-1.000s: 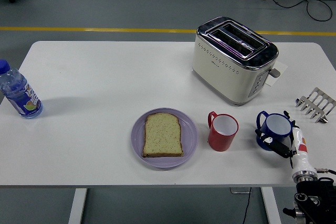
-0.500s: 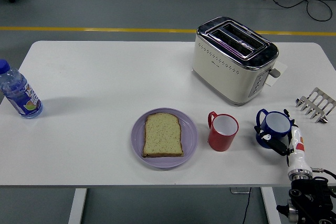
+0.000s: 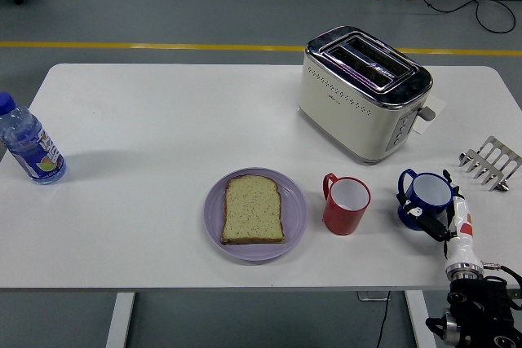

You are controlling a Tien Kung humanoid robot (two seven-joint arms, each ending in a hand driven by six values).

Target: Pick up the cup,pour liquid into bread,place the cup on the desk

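Right hand [image 3: 436, 222] at blue cup [image 3: 427, 198]

Bright, even overhead light throws soft, short shadows, the toaster [image 3: 364, 91] beyond the right hand [image 3: 451, 224] glints, and focus stays sharp.

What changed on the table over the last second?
The right hand and arm shifted only slightly, still beside the blue cup, which sits slightly nearer the toaster than before. Red cup, bread, plate and bottle stayed put.
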